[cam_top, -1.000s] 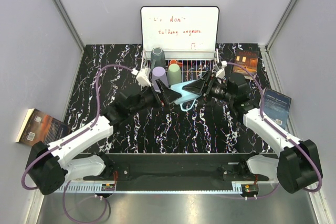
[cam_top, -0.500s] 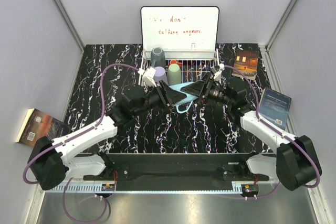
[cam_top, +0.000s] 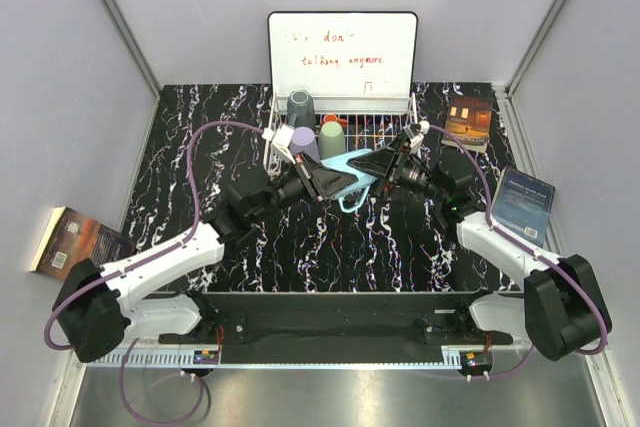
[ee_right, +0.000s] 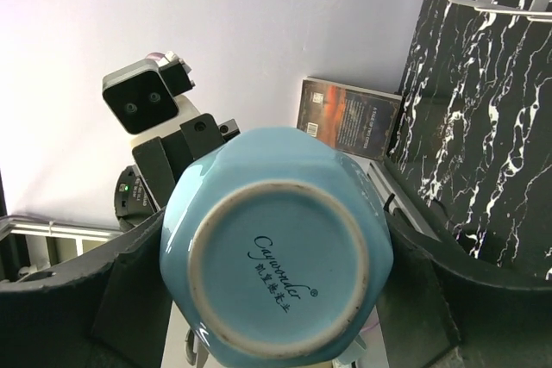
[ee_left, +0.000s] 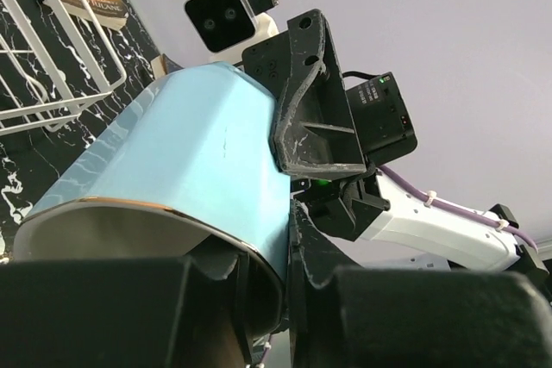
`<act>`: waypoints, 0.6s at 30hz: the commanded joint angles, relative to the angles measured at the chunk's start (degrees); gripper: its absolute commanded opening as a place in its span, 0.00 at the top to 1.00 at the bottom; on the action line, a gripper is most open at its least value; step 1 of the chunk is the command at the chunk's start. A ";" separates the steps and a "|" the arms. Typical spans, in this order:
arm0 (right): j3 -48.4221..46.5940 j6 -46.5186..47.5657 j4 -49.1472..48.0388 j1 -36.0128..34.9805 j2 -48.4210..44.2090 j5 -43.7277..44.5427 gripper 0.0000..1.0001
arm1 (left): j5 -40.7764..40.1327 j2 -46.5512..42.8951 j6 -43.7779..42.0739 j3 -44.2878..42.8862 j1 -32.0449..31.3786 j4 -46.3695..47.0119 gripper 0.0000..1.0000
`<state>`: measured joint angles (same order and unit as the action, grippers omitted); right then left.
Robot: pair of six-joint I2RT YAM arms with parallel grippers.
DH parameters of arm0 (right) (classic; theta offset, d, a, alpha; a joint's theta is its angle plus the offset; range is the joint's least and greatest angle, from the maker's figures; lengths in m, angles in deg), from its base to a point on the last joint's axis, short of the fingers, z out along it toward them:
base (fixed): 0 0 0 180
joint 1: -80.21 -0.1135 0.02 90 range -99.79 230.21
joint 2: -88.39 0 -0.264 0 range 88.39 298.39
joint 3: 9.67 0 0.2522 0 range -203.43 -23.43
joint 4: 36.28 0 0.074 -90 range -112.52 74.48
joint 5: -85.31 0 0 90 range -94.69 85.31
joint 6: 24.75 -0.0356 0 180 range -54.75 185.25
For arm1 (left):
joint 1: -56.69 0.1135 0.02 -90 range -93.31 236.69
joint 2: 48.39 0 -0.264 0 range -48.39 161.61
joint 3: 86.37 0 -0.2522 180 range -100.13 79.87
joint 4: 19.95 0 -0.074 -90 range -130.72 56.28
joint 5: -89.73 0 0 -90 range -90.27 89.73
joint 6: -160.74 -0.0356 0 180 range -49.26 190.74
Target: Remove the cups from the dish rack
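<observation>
Dish rack (cam_top: 392, 123) sat at the far table edge, front wires partly hidden by both arms. Orange cup (cam_top: 331, 119) was mostly hidden behind the pale green cup (cam_top: 332, 140). Light blue mug (cam_top: 347, 183), faceted and gold-rimmed, hung sideways just before the rack. Left gripper (cam_top: 333, 180) clamped its rim wall. Right gripper (cam_top: 368, 169) gripped its sides near the base. Whiteboard (cam_top: 342, 52) stood behind.

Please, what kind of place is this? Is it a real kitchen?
Probably a robot test booth, not a kitchen: plain grey wall panels enclose a marble-patterned table, the left arm and right arm are bolted at its near edge, and a whiteboard stands behind the dish rack.
</observation>
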<state>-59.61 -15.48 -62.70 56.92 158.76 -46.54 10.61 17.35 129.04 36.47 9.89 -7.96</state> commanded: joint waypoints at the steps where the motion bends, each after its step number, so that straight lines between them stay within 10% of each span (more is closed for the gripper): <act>1: -2.22 8.03 0.71 -0.88 -2.25 -4.12 0.58 | -1.91 0.98 -4.77 -1.77 0.14 -8.96 1.00; 7: -5.30 18.22 16.79 -0.88 -6.91 -0.87 0.01 | -5.51 -4.28 -8.38 -2.13 0.14 -15.47 1.00; 18: -6.79 23.50 26.99 -0.88 -9.37 3.34 0.00 | -10.78 -11.41 -14.18 -5.20 0.22 -24.34 1.00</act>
<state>-63.06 3.14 -38.16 55.50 152.16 -45.80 6.32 9.06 119.58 35.60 9.25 -27.74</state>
